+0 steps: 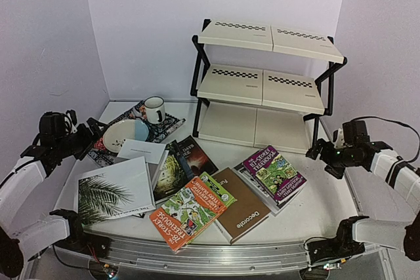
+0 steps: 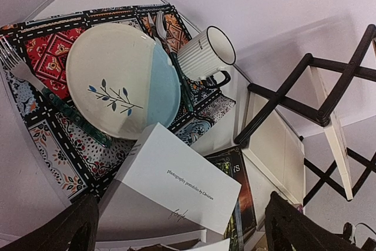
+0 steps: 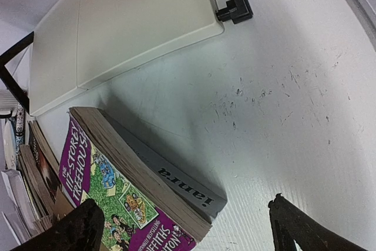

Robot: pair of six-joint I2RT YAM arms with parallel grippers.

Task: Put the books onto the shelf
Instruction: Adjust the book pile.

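Purple paperback "Treehouse" (image 3: 111, 198) lies flat on top of a grey book marked "ianra" (image 3: 176, 183), and this pile is, in my judgement, the first risk. If the right gripper (image 1: 323, 154) pinches only the upper cover, the soft paperback may bend or slide off, and the grey book under it could be pushed toward the table edge. The other books overlap too: the orange Treehouse book (image 1: 180, 218), the green one (image 1: 211, 193) and the brown "Decorate" (image 1: 244, 213) rest partly on each other, so lifting one can drag its neighbour. On the left side, the white booklet (image 2: 176, 180) lies just beside the plate (image 2: 117, 80) on the patterned placemat (image 2: 47, 145), with the mug (image 2: 205, 54) near; a careless reach there could knock the crockery. The shelf (image 1: 262, 83) has low gaps between its tiers, so a tilted book may catch on a panel edge.

Both pairs of jaws stand wide apart and grasp nothing. In the right wrist view the corner of the purple-and-grey pile points into the gap between the fingers, under them and not touching. The left gripper (image 1: 88, 137) hangs over the white booklet, which lies between its fingers and apart from them. All the books are on the table in front of the shelf.
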